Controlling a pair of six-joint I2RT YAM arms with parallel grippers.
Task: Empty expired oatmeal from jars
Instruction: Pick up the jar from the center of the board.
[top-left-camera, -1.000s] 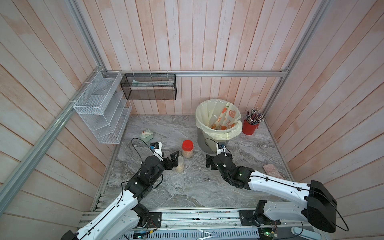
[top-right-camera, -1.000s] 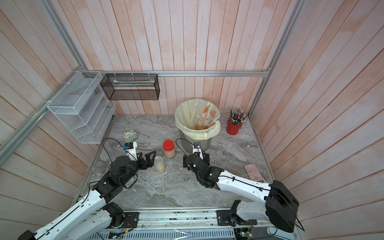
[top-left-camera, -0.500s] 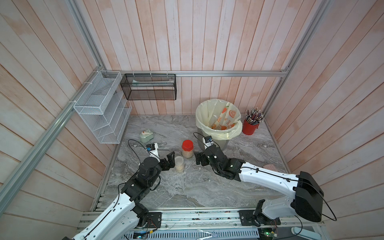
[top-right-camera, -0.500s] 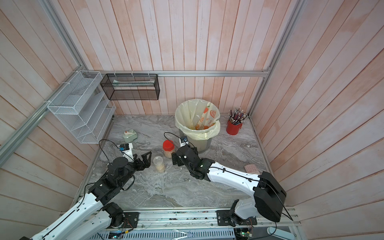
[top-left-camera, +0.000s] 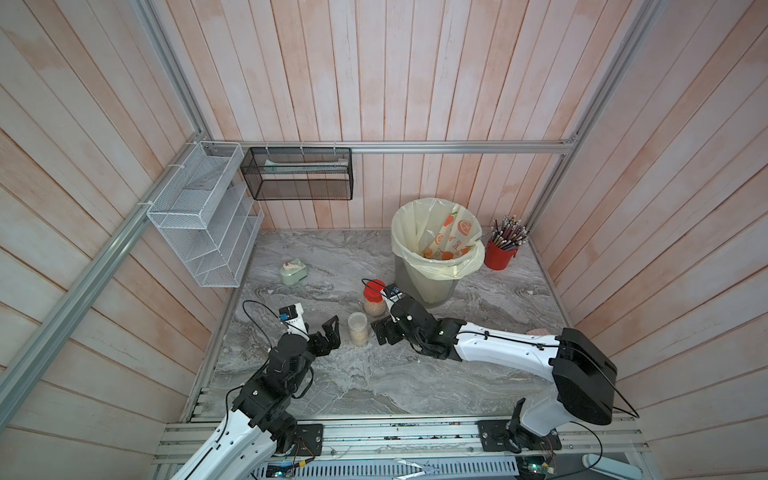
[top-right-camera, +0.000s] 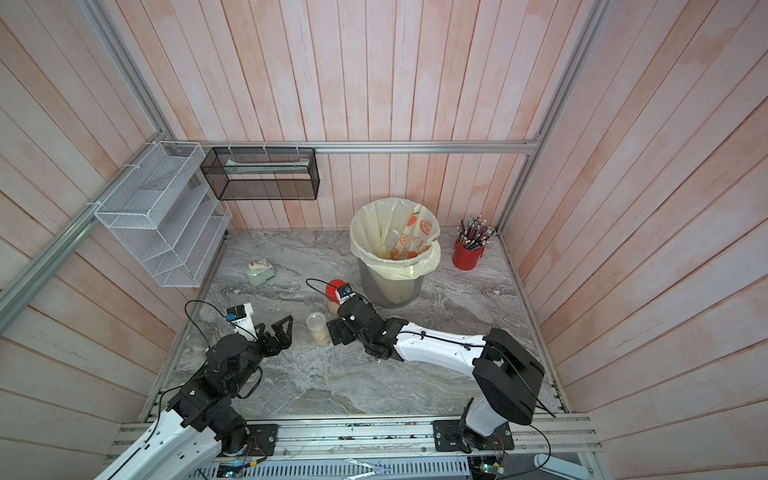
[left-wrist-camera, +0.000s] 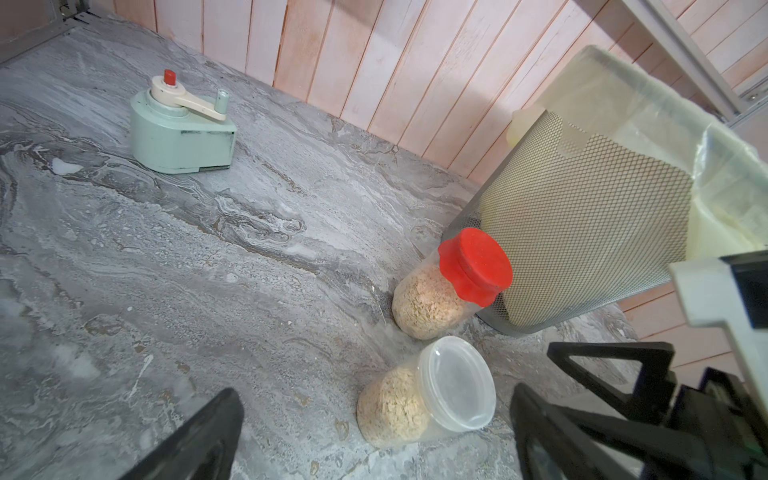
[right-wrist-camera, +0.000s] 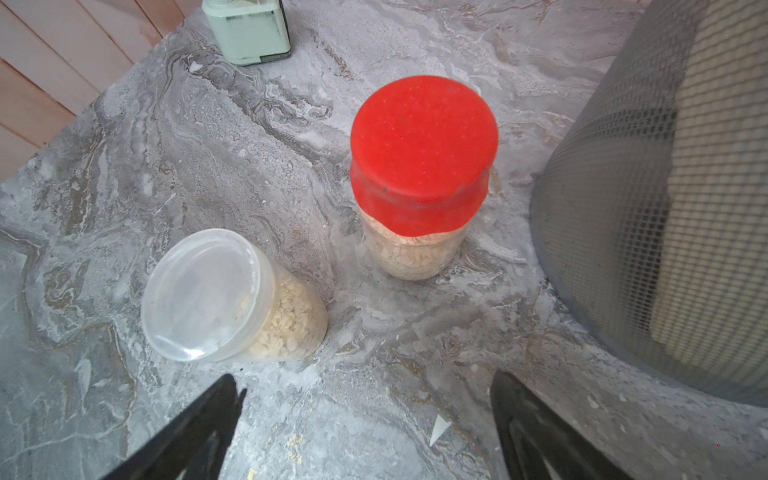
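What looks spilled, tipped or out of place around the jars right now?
Nothing is spilled or tipped. The clear-lidded jar and the red-lidded jar stand upright, lids on, oatmeal inside. The only oddity is a small white scrap lying on the marble table by the open right gripper.

red-lidded jar (top-left-camera: 372, 307): right arm (top-left-camera: 490, 345) is partly hiding it in both top views
mint device (right-wrist-camera: 249, 33): picture edge is cropping its top

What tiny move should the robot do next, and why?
Probably ease the right gripper left around the clear-lidded jar. That gripper is open and empty. The jar stands upright just ahead of it, off toward its left finger in the right wrist view, lid on and oatmeal inside.
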